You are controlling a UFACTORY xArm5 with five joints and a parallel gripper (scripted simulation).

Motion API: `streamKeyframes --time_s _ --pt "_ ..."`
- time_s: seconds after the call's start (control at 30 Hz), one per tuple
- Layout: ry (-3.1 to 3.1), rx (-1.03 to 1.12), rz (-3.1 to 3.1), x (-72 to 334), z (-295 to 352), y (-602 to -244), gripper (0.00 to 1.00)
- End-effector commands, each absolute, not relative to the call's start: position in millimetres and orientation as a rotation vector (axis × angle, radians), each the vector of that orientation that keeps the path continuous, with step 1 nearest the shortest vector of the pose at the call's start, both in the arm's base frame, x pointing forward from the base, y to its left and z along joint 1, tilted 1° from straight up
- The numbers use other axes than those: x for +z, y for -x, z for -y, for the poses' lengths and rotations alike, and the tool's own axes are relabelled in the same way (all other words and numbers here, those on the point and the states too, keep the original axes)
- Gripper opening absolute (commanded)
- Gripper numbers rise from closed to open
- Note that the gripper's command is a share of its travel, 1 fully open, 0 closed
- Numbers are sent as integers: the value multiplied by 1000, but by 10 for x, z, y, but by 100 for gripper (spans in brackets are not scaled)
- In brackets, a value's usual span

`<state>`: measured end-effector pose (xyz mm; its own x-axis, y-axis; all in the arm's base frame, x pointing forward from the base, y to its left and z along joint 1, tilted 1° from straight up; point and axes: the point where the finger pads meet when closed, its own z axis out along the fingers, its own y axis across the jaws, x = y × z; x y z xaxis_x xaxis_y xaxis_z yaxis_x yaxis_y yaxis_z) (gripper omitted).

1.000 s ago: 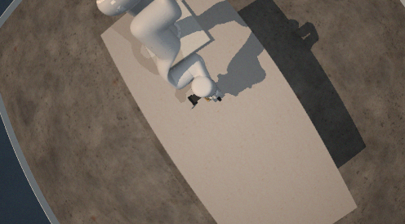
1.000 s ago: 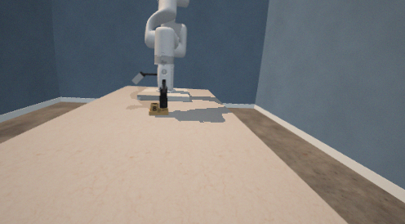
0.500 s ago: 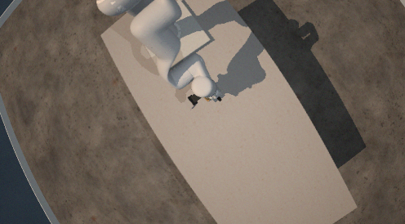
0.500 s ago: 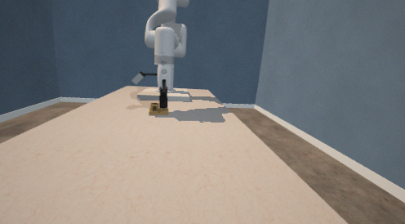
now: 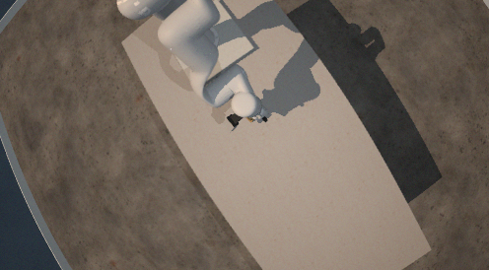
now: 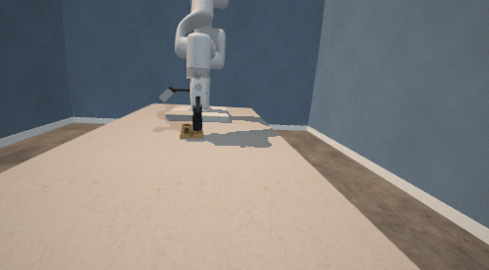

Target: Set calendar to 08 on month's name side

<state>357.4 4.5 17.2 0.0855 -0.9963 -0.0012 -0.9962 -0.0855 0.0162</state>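
The small wooden calendar tray stands on the table near the arm's base. A cube on its left side shows an 8 toward the camera. My gripper hangs straight down over the tray's right side and is shut on the other cube, which its black fingers hide. In the overhead view the wrist covers the tray, and only the black fingers and a small orange bit show.
The arm's white base plate lies just behind the tray. A small grey camera on a stalk sticks out at the left of the arm. The long table runs toward the near camera.
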Motion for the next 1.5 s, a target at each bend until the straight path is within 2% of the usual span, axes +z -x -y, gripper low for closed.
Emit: streamKeyframes --time_s 0.0,1.47 --pt "-2308 -15 2118 164 -46 -3586 29" --pt "-2308 -15 2118 94 -46 -3584 29"
